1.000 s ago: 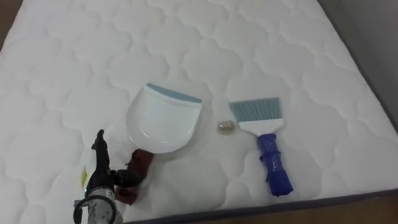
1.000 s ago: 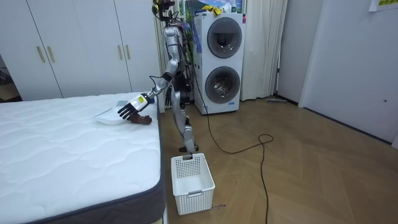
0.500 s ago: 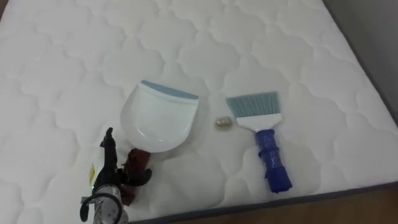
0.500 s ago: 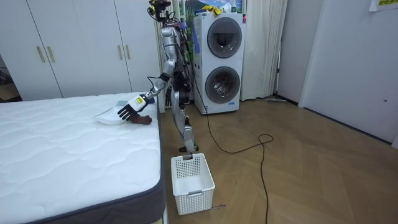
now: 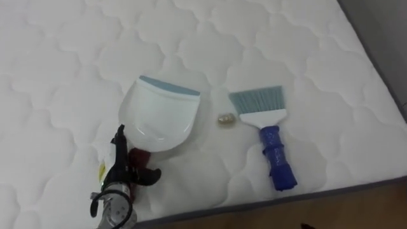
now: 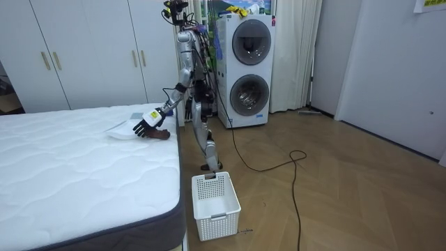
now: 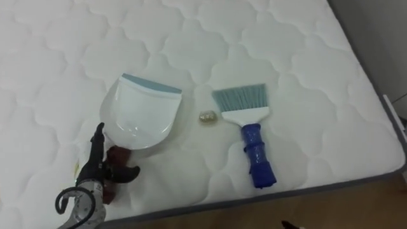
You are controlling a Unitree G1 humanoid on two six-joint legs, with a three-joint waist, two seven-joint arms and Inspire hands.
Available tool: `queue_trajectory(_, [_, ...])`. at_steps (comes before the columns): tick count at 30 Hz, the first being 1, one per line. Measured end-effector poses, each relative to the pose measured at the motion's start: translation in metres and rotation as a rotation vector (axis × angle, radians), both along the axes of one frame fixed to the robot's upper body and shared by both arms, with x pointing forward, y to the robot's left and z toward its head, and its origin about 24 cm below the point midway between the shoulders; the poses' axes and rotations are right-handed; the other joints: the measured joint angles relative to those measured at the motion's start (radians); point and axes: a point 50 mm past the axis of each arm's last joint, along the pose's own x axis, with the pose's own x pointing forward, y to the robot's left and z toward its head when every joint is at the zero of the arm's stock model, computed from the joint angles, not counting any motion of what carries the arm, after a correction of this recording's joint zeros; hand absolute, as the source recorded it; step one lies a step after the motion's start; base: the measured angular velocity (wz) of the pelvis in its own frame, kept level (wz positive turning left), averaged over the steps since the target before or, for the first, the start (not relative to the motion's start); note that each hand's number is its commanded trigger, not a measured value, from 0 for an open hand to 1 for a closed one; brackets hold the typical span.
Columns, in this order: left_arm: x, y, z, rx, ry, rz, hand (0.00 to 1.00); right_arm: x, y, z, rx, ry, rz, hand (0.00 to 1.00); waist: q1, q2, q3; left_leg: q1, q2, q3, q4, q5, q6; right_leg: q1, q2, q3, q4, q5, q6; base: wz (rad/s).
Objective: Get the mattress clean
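My left hand point(image 5: 119, 166) is over the dark red handle point(image 5: 138, 156) of the white dustpan point(image 5: 160, 114), with fingers straight and spread, thumb apart, pinching nothing. The dustpan lies flat on the white mattress point(image 5: 76, 51). Just beside its lip is 1 small beige scrap point(image 5: 226, 118). On the scrap's right lies the blue-handled brush point(image 5: 270, 137).

A white quilted cloth mattress point(image 5: 254, 44), matt and padded; round white plastic dustpan point(image 5: 159, 117), smooth and glossy; blue-handled plastic hand brush point(image 5: 270, 137), fine pale-blue bristles; brown wooden floor point(image 6: 334, 202), lightly shiny.
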Motion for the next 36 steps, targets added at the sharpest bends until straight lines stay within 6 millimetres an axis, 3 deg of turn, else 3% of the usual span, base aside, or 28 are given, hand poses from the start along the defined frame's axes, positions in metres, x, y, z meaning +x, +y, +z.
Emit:
queue_trajectory(11, [-0.012, 0.003, -0.015, 0.017, 0.110, 0.014, 0.00, -0.002, 0.001, -0.001, -0.047, 0.016, 0.007, 0.00, 0.000, -0.001, 0.0002, -0.015, 0.003, 0.022, 0.000, 0.000, 0.000, -0.033, -0.003, -0.003, 0.027, 0.000, 0.000, -0.03])
queue_trajectory(26, [-0.002, 0.000, -0.014, 0.026, 0.118, 0.027, 0.00, 0.005, 0.005, 0.000, -0.045, -0.001, 0.014, 0.00, 0.000, -0.006, 0.0037, -0.046, 0.004, 0.022, 0.007, 0.000, 0.000, -0.062, -0.003, -0.001, 0.029, 0.000, 0.000, 0.00])
queue_trajectory(27, [-0.002, 0.001, -0.014, 0.027, 0.119, 0.027, 0.46, 0.005, 0.006, 0.000, -0.045, -0.001, 0.017, 0.00, 0.000, -0.006, 0.0047, -0.047, 0.004, 0.022, 0.007, 0.000, 0.000, -0.062, -0.003, -0.002, 0.029, 0.000, 0.000, 0.00])
queue_trajectory(28, [-0.002, 0.001, -0.014, 0.029, 0.120, 0.027, 1.00, 0.005, 0.006, 0.000, -0.045, -0.001, 0.018, 0.00, 0.000, -0.007, 0.0052, -0.048, 0.004, 0.021, 0.008, 0.000, 0.000, -0.062, -0.003, -0.002, 0.029, 0.000, 0.000, 0.00])
queue_trajectory(34, [0.002, 0.004, -0.011, 0.048, 0.114, 0.044, 1.00, 0.005, 0.006, 0.000, -0.040, 0.000, 0.008, 0.00, 0.000, -0.008, 0.0079, -0.052, 0.004, 0.025, 0.011, 0.000, 0.000, -0.064, -0.003, -0.002, 0.029, 0.000, 0.000, 0.01])
queue_trajectory(36, [0.007, 0.015, -0.007, 0.069, 0.100, 0.079, 1.00, 0.006, 0.006, 0.000, -0.039, 0.006, 0.003, 0.00, 0.000, -0.007, 0.0082, -0.052, 0.004, 0.023, 0.011, 0.000, 0.000, -0.063, -0.003, -0.002, 0.028, 0.000, 0.000, 0.00])
